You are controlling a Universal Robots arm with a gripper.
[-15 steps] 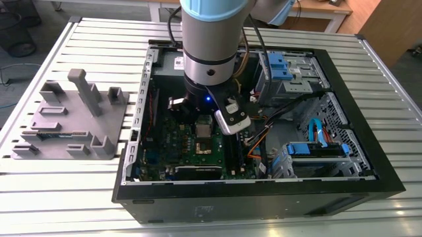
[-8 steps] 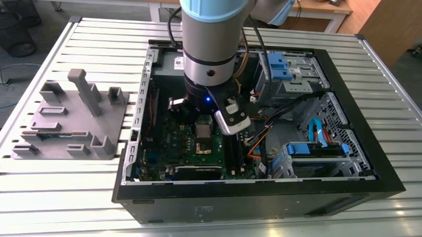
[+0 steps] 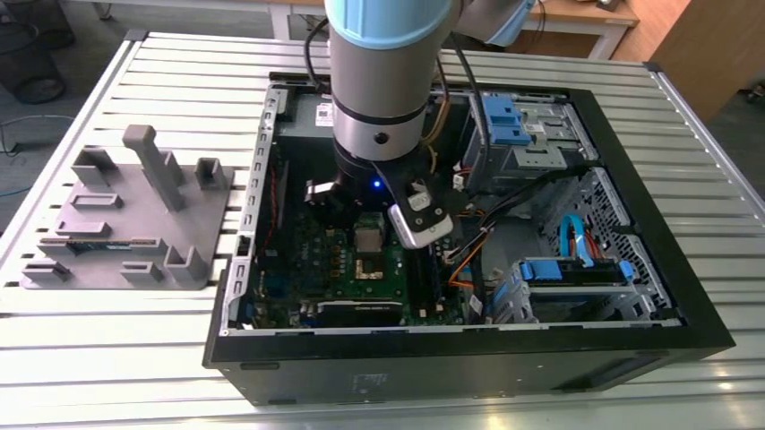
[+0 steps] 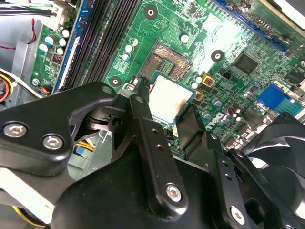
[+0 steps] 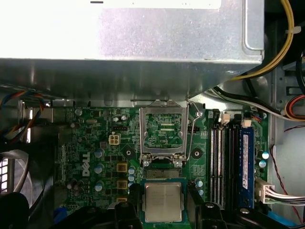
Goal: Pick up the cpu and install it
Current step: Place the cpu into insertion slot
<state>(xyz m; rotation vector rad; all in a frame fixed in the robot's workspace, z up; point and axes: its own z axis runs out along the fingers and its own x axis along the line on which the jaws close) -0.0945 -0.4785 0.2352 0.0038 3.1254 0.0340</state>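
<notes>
Silver-grey on top and blue-green at the rim, the small flat square cpu [image 4: 172, 97] is gripped by two opposite edges between the black fingers [image 4: 141, 98] of the gripper [image 4: 167, 104], which is closed down to the chip's width and nothing more. In the first wrist view the same cpu [image 5: 163, 201] is seen face-up between the two dark fingers [image 5: 134, 196], with the gripper [image 5: 163, 204] held low over the green motherboard [image 5: 95, 138]. The chip is carried just beside the open square socket [image 4: 164, 59], overlapping its near edge in the second wrist view, and it is not seated in it; whether it touches the board cannot be told. A silver metal load frame with a hollow centre [image 5: 163, 128] is swung up just beyond the socket, and its thin wire lever [image 5: 194, 138] is raised alongside. Long black memory slots [image 5: 221, 157] are set near the socket. In the exterior view the pale blue and silver robot arm [image 3: 380, 81] is lowered into the open black computer case [image 3: 478, 363], which is laid on a slatted metal table [image 3: 120, 381]. A grey moulded parts holder [image 3: 132, 215] is placed on the table at the exterior view's left, apart from the case.
</notes>
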